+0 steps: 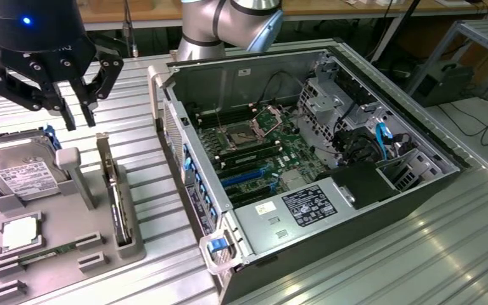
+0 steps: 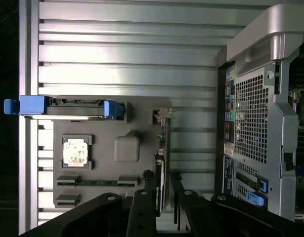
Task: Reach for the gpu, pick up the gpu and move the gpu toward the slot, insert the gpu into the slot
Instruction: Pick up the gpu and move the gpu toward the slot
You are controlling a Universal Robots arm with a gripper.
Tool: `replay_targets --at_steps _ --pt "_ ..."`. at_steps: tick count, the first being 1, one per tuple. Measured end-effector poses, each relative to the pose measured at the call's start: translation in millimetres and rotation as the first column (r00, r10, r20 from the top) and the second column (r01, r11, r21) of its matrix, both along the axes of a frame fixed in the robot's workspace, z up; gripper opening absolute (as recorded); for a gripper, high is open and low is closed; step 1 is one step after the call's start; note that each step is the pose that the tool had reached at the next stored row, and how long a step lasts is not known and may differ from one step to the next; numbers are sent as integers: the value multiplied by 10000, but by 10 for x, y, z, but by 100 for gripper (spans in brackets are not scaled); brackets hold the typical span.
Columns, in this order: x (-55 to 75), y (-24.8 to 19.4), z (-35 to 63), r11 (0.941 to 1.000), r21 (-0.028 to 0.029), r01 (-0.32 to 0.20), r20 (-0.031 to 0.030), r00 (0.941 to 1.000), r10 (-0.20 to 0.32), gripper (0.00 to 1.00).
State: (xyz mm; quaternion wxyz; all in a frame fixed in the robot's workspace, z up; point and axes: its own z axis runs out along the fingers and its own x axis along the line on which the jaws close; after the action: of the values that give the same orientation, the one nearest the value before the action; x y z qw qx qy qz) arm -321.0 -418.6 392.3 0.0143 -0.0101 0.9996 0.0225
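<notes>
Exterior view first: one arm (image 1: 227,25) reaches over a slatted metal table (image 1: 371,273). Its one gripper (image 1: 81,122) hangs at the exterior view's left, pointing down. The two fingers (image 1: 68,114) stand a little apart with a narrow gap between them, and they hold nothing.

Below the gripper sits one grey holder (image 1: 61,222) carrying four parts. The gpu (image 1: 112,184) is one of them. It is a single card standing on its long edge in a groove along the side of the holder nearest the computer case (image 1: 354,210). The gripper is up above the holder, and the card is not in its grasp. The other three parts are:
- one hard drive (image 1: 20,171) with a white label
- one square processor chip (image 1: 21,232)
- one memory stick (image 1: 36,257) standing on its long edge

At the exterior view's right, the one computer case lies open with one green motherboard (image 1: 269,159) inside. The slot (image 1: 246,176) is a long blue connector on that board, uncovered along its length.

In the wrist view, the card's thin edge lines up with the gap between the two dark fingers, one on each side of it.
</notes>
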Motion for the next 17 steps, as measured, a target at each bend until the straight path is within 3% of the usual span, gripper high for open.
replay_targets --at_steps 5,7,10,17 --pt "-1 -26 -12 9998 -19 -185 -2 9998 185 54" --pt "-1 -77 -19 9998 -77 -196 -1 9998 196 54" --pt "-1 -166 -27 9996 -221 -197 -5 9998 196 54" --pt "-1 -176 -159 9995 -227 -196 -5 9998 196 54"
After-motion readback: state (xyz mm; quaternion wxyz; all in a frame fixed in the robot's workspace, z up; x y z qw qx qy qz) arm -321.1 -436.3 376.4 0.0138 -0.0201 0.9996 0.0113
